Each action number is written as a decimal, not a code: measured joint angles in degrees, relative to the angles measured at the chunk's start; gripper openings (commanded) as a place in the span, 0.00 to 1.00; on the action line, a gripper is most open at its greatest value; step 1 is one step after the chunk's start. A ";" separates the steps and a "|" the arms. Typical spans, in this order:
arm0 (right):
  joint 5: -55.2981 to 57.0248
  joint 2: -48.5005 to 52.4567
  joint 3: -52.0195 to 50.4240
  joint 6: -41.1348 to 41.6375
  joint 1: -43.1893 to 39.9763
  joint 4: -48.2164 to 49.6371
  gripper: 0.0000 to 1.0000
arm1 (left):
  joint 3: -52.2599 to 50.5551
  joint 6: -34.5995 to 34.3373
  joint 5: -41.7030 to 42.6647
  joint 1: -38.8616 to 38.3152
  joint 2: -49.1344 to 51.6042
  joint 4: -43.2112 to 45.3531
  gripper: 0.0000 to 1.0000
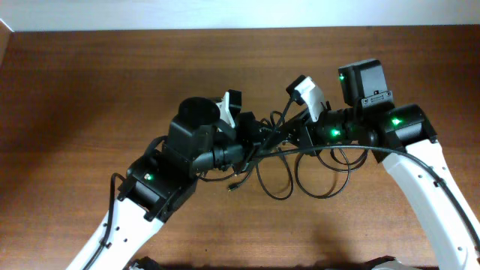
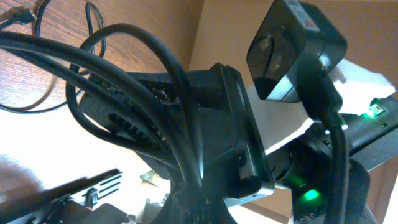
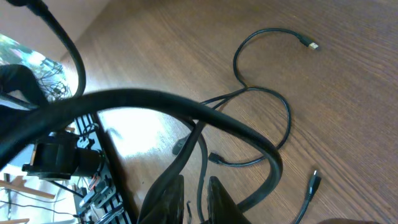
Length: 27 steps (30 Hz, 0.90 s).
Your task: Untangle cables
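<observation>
A tangle of black cables point(image 1: 315, 178) lies in loops on the wooden table between my two arms. My left gripper point(image 1: 259, 136) and right gripper point(image 1: 298, 139) meet over the tangle, almost touching. In the left wrist view, thick black cables point(image 2: 155, 68) run down past my left jaws point(image 2: 193, 205), which are mostly hidden and fully shut. In the right wrist view, my right fingers point(image 3: 194, 202) are closed on a thin black cable point(image 3: 202, 158). A thick cable point(image 3: 186, 109) arcs across above the table. Thin loops point(image 3: 273, 99) lie flat beyond.
Loose plug ends lie on the table: one at the far right point(image 3: 309, 45), one nearer point(image 3: 313, 180), and a small connector point(image 1: 234, 187) below the tangle. The table point(image 1: 90, 90) is brown wood; its far edge meets a white wall.
</observation>
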 measured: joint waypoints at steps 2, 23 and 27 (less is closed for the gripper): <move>-0.33 0.17 0.00 -0.52 0.00 -0.02 0.11 | 0.00 -0.22 1.57 2.10 0.00 1.14 0.00; -6.73 0.17 -0.15 -6.27 0.00 9.18 0.41 | 0.02 -4.94 7.56 7.87 0.00 9.68 0.00; -5.14 0.17 -0.15 0.87 0.02 15.34 0.41 | 0.02 -6.78 8.48 8.26 0.02 13.79 0.00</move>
